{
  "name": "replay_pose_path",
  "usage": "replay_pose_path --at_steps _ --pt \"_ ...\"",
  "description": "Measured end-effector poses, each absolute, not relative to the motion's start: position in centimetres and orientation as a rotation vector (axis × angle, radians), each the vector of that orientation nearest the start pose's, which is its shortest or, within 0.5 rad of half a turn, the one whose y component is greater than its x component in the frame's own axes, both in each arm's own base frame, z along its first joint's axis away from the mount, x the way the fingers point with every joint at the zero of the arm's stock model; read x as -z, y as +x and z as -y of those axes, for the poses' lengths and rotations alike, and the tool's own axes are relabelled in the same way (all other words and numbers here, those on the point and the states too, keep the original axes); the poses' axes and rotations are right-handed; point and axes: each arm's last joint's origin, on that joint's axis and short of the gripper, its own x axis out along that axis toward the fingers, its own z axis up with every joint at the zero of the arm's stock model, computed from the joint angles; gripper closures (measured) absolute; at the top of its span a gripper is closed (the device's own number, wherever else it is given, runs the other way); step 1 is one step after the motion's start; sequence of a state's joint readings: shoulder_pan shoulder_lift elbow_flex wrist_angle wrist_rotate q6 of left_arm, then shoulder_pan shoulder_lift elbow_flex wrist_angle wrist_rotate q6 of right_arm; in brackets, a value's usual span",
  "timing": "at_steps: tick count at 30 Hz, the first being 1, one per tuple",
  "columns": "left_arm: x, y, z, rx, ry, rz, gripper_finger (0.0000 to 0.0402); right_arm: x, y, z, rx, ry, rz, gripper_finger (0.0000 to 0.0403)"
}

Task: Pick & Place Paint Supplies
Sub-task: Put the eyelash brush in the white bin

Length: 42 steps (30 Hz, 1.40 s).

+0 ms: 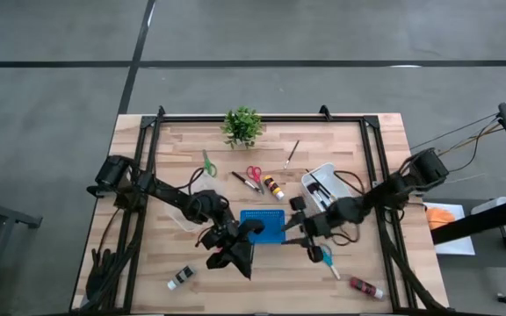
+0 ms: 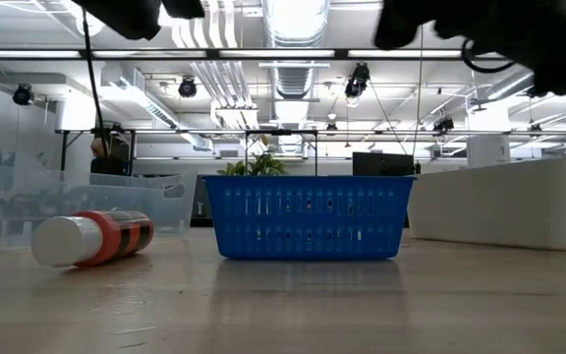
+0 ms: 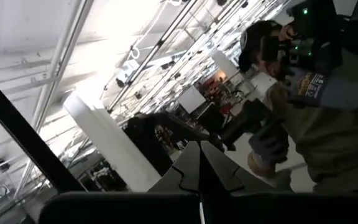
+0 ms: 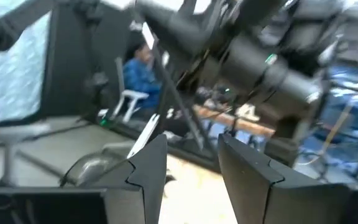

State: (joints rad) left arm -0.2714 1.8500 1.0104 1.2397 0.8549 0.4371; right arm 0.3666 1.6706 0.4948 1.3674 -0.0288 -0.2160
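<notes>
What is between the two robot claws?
The blue basket sits between the left claw and the right claw, seen from the high view.

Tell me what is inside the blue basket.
Nothing shows inside the blue basket from above or through its slots in the low view. The left gripper covers its lower left part in the high view, so that corner stays unseen.

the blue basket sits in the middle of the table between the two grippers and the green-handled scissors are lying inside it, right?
Not quite. The blue basket does sit mid-table between the left gripper and right gripper, but the green-handled scissors are not in it: the high view shows them flat on the table, apart from the basket, near the potted plant.
</notes>
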Motion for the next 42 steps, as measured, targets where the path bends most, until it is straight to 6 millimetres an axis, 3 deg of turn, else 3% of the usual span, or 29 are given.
replay_pose_path --at_steps 5,20,30,42 --pt "-25.7 36.3 12.5 1.028 0.493 0.659 0.0399 -19.4 29.0 -10.8 -0.436 -0.251 0.227 0.0261" --pt "-25.5 36.1 12.8 1.066 0.476 0.652 0.0399 -23.1 33.5 -12.1 -0.567 -0.402 0.091 0.0261" --pt "-25.5 36.0 13.0 1.125 0.474 0.655 0.0399 -23.7 34.5 -10.9 -0.707 -0.321 0.034 0.0261" --pt "-25.9 35.5 13.6 1.129 0.471 0.703 0.0399 -23.3 34.7 -9.9 -0.568 -0.448 0.033 0.0261"
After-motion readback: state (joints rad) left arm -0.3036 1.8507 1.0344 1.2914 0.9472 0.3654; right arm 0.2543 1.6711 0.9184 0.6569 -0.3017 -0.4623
